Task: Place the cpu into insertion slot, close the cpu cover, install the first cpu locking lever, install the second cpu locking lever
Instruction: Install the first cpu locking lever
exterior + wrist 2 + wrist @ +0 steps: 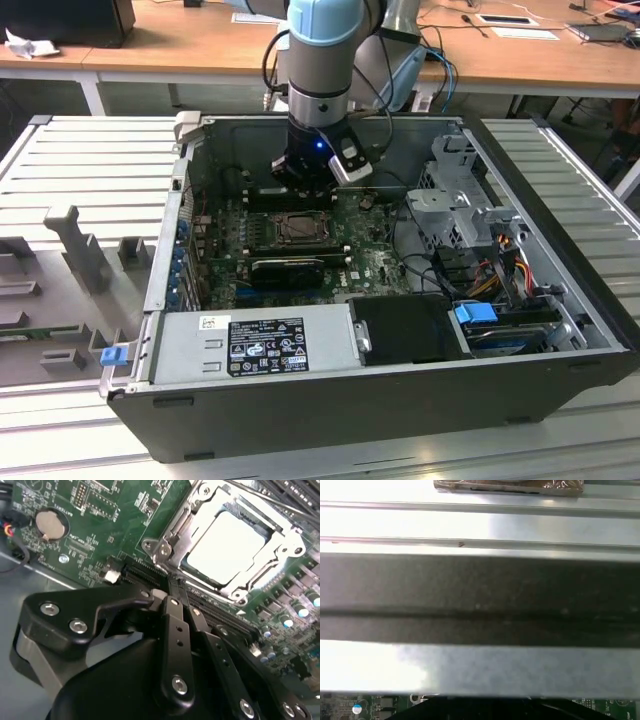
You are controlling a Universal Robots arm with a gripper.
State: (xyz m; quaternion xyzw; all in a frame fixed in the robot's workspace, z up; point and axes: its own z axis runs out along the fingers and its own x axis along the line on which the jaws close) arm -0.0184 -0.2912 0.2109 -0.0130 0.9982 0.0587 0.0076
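1. At the exterior view's left, grey plastic fixtures (75,245) stood on a ribbed silver metal table (90,150), beside the open black computer case (380,400).
2. Along the near wall of the case lay a long grey metal power supply box (250,342) with a white label. Just at its right, in the exterior view, was a black box (405,328).
3. The green motherboard (375,265) lay flat on the case floor. The square black insertion slot with its metal rim (298,228) sat near the middle of the board.
4. In the second wrist view, the small flat square cpu with the silvery-grey top face (225,545) lay inside the slot. The thin dark-silver metal cpu cover (197,515) framed it, and the chip showed through the window. I cannot tell whether the cover lay fully flat or whether the levers were locked.
5. The black gripper (305,180) hung just above the board, at the far side of the slot in the exterior view. In the second wrist view its two black fingers (174,615) stood together with almost no gap, holding nothing, their tips near the corner of the cover frame.
6. A round silver coin battery (51,523) sat on the board, well apart from the socket.
7. At the exterior view's right stood a grey metal drive cage (455,200), with coloured cables (500,262) near it.
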